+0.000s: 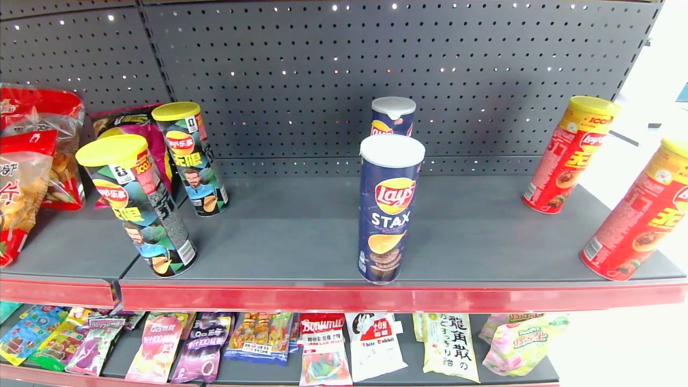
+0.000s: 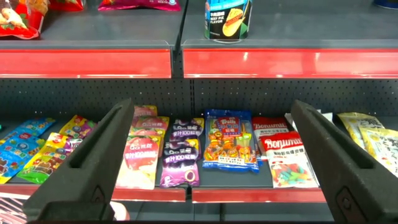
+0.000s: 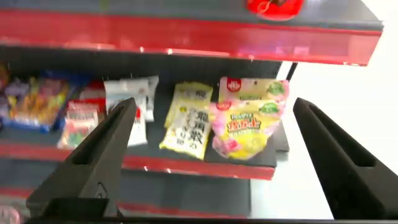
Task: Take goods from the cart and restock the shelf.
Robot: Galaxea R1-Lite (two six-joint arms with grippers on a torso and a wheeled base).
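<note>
left gripper (image 2: 212,104): matte black, long tapered fingers (image 2: 93,168), recessed slot along each | right gripper (image 3: 214,101): same black wedge fingers (image 3: 93,165), small round hole

- You have a grey pegboard panel (image 1: 322,64) behind everything.
- Centre: navy chip can (image 1: 388,209) stands upright, with a second navy can (image 1: 393,115) just behind it.
- Left: front yellow-lidded dark can (image 1: 137,204) and rear yellow-lidded dark can (image 1: 191,158). A magenta bag (image 1: 144,134) is behind them and red snack bags (image 1: 32,140) sit at the far left.
- Right: nearer red can (image 1: 639,212) and farther red can (image 1: 572,156), both yellow-lidded.
- Lower level: candy packets (image 1: 322,349) stand leaning back in a row.
</note>
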